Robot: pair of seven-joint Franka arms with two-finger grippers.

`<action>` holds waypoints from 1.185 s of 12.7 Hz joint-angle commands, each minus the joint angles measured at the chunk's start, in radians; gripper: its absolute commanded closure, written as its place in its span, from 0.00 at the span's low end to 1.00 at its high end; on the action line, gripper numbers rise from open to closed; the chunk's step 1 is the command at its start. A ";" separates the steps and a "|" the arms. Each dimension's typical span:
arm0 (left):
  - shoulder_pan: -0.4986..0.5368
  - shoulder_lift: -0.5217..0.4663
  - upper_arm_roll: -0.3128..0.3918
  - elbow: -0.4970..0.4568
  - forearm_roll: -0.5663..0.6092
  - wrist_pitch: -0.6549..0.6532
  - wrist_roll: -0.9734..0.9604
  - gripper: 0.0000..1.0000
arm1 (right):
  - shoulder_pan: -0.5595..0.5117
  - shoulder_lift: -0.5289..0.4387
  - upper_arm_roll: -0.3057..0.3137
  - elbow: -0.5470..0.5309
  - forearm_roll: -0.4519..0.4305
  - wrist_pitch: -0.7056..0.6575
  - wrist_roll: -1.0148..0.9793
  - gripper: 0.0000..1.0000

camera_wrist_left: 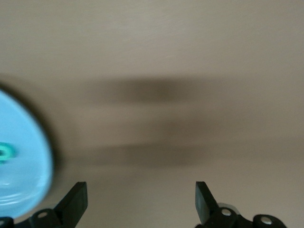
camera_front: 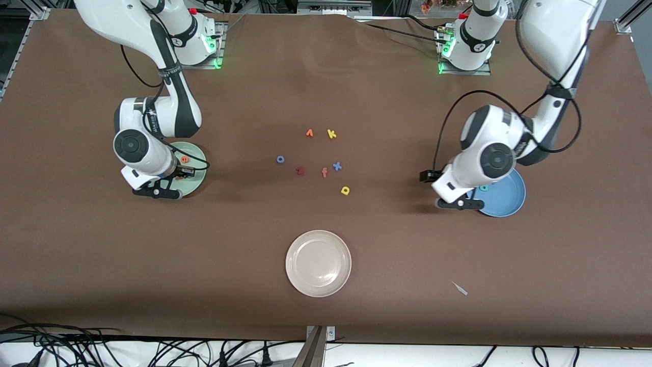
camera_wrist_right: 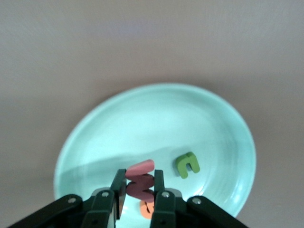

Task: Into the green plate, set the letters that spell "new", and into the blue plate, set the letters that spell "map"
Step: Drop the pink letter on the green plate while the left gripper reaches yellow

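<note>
My right gripper [camera_wrist_right: 140,190] is shut on the salmon-red w [camera_wrist_right: 140,179], held on edge just above the green plate [camera_wrist_right: 118,118]. In that plate lie the green n [camera_wrist_right: 187,164] and the orange e [camera_wrist_right: 147,209], partly hidden under the fingers. My left gripper [camera_wrist_left: 140,204] is open and empty over bare table beside the blue plate [camera_wrist_left: 21,166]. The teal p [camera_front: 484,188] lies in the blue plate [camera_front: 504,199]. The yellow a [camera_front: 345,190] lies on the table in the middle, nearer the front camera than the other loose letters.
Loose letters lie mid-table: an orange one [camera_front: 309,133], yellow k [camera_front: 331,134], blue o [camera_front: 280,159], a dark red one [camera_front: 300,171], red-orange f [camera_front: 324,173], blue x [camera_front: 336,166]. A beige plate [camera_front: 318,263] sits nearer the front camera. A white scrap [camera_front: 460,288] lies nearby.
</note>
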State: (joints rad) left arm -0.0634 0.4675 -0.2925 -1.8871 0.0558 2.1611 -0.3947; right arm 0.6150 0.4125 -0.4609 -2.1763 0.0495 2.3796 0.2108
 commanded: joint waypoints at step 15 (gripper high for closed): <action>-0.340 0.264 0.019 0.269 -0.001 0.181 -0.607 0.00 | -0.029 -0.049 -0.010 0.628 0.019 -0.610 -0.086 0.01</action>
State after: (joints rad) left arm -0.3790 0.7006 -0.2880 -1.6720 0.0557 2.3500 -0.9616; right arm 0.6118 0.3501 -0.4739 -1.6363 0.0510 1.8626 0.1740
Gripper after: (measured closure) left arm 0.000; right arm 0.009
